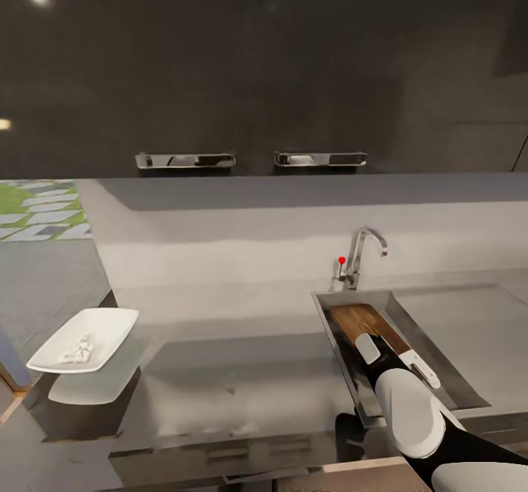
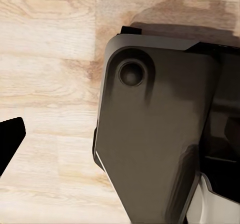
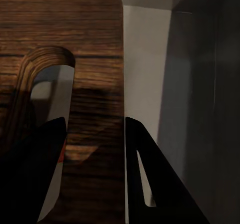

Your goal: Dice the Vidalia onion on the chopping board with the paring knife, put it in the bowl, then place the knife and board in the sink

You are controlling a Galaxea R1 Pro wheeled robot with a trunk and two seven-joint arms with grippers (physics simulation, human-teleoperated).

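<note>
Chopping board (image 1: 367, 323) in sink (image 1: 440, 360), right fingers (image 3: 145, 184) clamping its edge, left unseen.

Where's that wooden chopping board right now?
In the head view the chopping board lies inside the sink at the right, just below the tap, with the right claw over it.
</note>
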